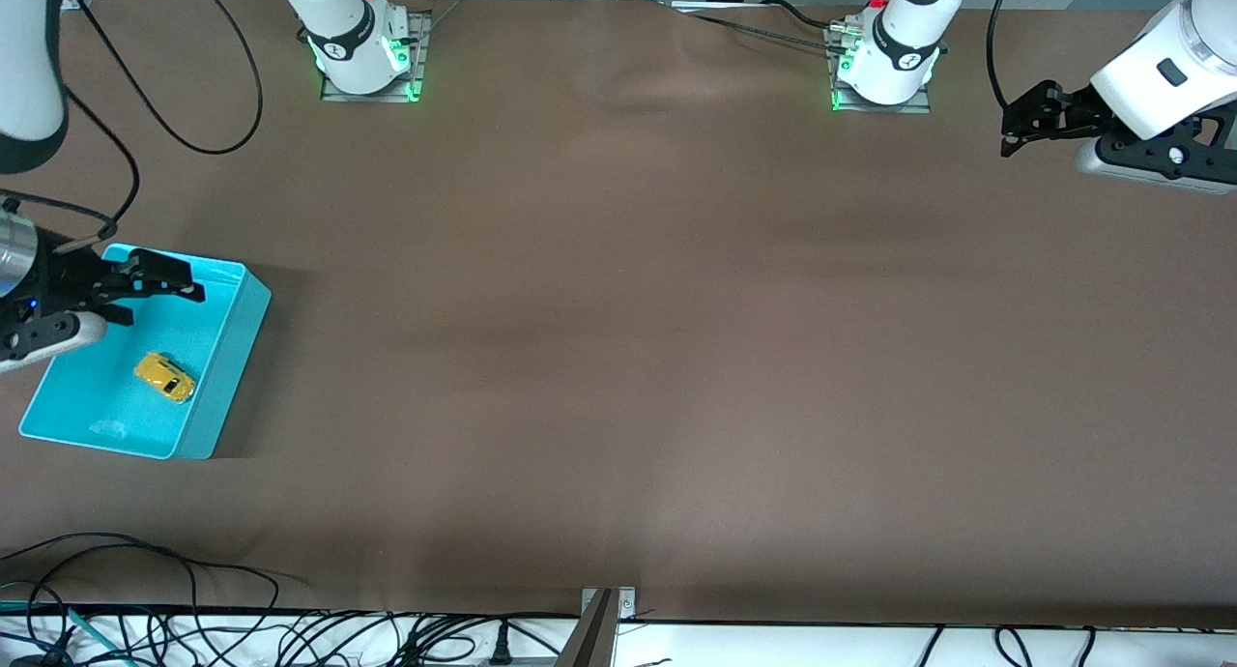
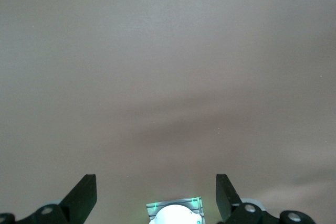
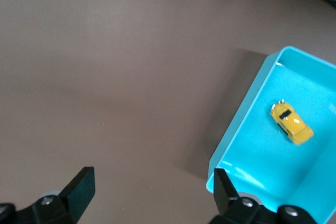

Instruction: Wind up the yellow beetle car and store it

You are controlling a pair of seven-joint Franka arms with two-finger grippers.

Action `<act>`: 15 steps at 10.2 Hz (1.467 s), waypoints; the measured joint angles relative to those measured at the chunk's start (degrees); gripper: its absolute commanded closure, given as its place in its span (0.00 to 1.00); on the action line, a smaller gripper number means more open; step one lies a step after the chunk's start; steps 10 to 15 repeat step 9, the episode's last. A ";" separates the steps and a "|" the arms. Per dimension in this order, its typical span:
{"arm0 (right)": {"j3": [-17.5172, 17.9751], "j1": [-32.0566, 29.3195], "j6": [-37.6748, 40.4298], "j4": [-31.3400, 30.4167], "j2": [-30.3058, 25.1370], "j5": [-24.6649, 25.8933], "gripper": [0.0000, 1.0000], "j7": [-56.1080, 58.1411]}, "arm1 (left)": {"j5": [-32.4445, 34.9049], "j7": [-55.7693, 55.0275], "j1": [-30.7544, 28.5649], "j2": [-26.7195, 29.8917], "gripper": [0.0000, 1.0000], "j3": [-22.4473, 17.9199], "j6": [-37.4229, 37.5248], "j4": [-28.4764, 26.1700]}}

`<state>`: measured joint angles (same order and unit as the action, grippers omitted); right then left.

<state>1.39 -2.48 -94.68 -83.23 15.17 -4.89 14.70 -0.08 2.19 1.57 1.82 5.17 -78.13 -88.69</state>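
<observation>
Two grippers, both empty, fingers spread. My right gripper hangs over the bin, where the car sits on the floor, so storing looks done. I'd judge only pulling clear remains. My left gripper waits over bare brown bench at its own end. Cables trail along the bench edges.

Tiny yellow beetle car — upright on its wheels, inside turquoise bin.
</observation>
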 measured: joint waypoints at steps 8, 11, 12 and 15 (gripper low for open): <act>4.81 3.23 -1.31 -15.80 -15.68 2.83 0.00 -18.66 | -1.59 -3.04 0.09 -0.03 0.00 0.53 0.21 0.08; 4.65 3.09 -1.30 -15.92 -15.69 3.51 0.00 -18.66 | -1.64 -3.04 0.11 -0.05 0.00 0.54 0.30 0.08; 4.65 3.09 -1.30 -15.92 -15.69 3.51 0.00 -18.66 | -1.64 -3.04 0.11 -0.05 0.00 0.54 0.30 0.08; 4.65 3.09 -1.30 -15.92 -15.69 3.51 0.00 -18.66 | -1.64 -3.04 0.11 -0.05 0.00 0.54 0.30 0.08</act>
